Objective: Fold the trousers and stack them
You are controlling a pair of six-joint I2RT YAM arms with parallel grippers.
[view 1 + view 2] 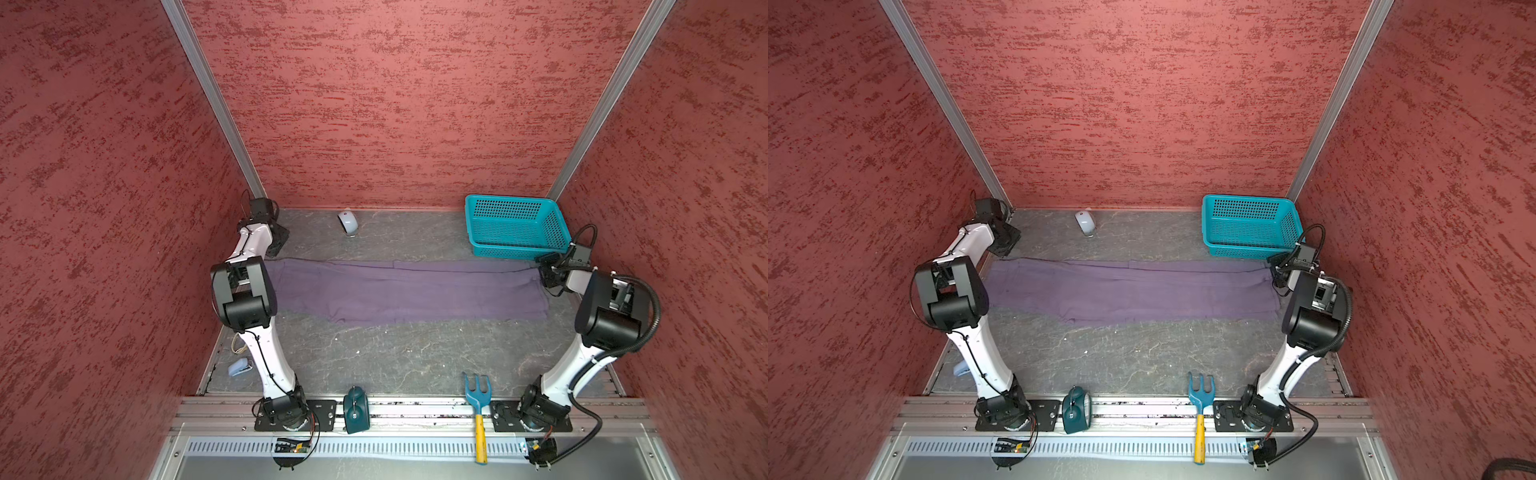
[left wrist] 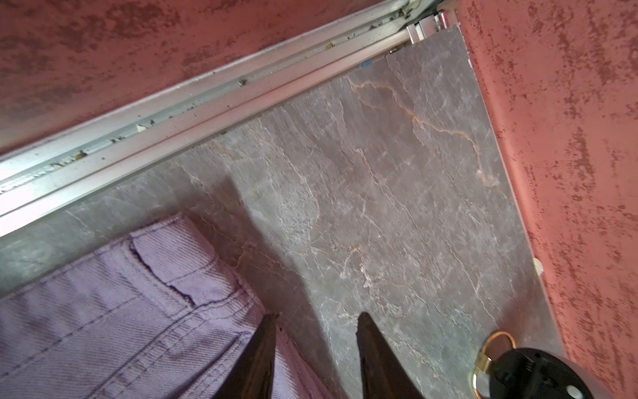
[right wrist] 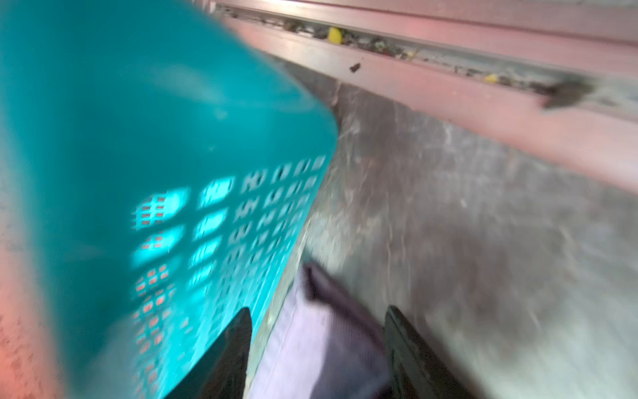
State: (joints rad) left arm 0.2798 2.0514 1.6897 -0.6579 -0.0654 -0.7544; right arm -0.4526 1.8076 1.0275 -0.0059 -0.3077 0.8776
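Presently the left end effector (image 2: 318,315) and right end effector (image 3: 319,308) stand open, flanking the trousers (image 1: 407,291).

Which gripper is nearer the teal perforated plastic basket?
Right. The right gripper sits just beside the teal basket's near right corner, above one end of the purple-grey cloth trousers; the left gripper is far off at their other end.

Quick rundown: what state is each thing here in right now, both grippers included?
Trousers: lying flat in one long strip across the table.
Basket: upright, empty.
Left gripper: jaws open at the trousers' corner, holding nothing.
Right gripper: jaws open over the trousers' other end.
Mouse: resting near the back wall.
Clock: lying on the front rail.
Fork: lying across the front rail.
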